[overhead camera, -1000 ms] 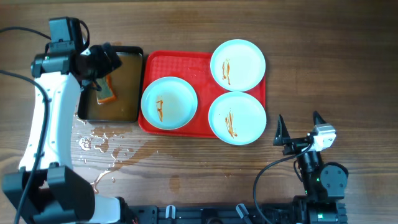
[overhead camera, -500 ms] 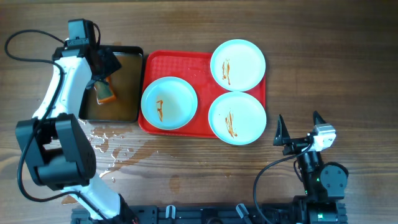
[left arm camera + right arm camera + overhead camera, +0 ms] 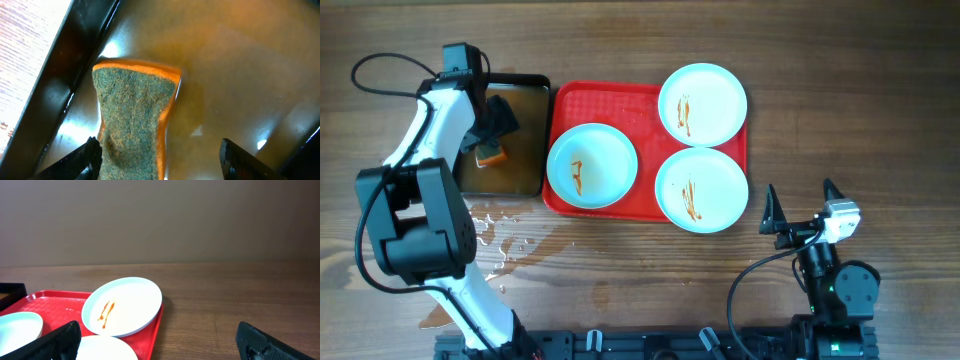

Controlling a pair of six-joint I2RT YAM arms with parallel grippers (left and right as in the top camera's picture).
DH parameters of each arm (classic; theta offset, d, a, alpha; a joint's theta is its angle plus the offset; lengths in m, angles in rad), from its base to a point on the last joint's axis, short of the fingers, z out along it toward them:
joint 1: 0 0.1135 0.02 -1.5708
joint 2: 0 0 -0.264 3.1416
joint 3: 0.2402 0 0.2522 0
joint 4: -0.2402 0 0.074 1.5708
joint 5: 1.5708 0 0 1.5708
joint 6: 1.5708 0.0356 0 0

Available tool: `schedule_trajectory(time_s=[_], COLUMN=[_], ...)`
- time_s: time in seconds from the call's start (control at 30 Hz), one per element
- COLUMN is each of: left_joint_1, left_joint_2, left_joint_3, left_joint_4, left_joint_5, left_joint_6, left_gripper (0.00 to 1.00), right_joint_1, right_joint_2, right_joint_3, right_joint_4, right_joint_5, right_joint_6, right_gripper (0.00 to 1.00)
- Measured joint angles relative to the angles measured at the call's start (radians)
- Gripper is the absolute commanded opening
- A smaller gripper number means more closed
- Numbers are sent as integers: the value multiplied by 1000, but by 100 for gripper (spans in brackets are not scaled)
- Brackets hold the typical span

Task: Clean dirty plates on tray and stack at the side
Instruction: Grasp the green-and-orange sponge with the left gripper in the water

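Note:
Three pale plates with orange-brown streaks lie on the red tray (image 3: 620, 100): one at the front left (image 3: 592, 165), one at the back right (image 3: 702, 104), one at the front right (image 3: 701, 189). My left gripper (image 3: 492, 140) hangs over the black pan (image 3: 525, 140) of brownish water. In the left wrist view its jaws (image 3: 159, 145) stand open round an orange sponge (image 3: 132, 115) with a green scrub face; the left finger is at the sponge's edge, the right finger apart from it. My right gripper (image 3: 799, 190) rests open near the front right, pointing level across the table.
Spilled water (image 3: 485, 235) spreads on the wooden table in front of the pan. The pan's black rim (image 3: 75, 55) runs close along the sponge's left side. Bare wood lies to the right of the tray (image 3: 55, 305).
My left arm has lowered its gripper onto the sponge in the pan, and its jaws have narrowed. The right arm and the plates have not moved.

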Motion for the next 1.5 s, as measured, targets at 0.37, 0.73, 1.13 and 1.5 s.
schedule_trajectory(time_s=[0.37,0.73,1.13,1.5], left_joint_1=[19,62,62,68], left_joint_2=[48,48,64,61], left_joint_3=[0,0,-13,-16], left_joint_4=[0,5,26,37], left_joint_5=[-1,35,71,208], left_joint_6=[64,70,74,73], left_gripper=[57,57,21,4], right_joint_1=[0,0,0,0], right_joint_2=[0,0,0,0], right_joint_3=[0,0,0,0], right_joint_4=[0,0,0,0], right_joint_5=[0,0,0,0], right_joint_6=[0,0,0,0], right_gripper=[100,100,100,100])
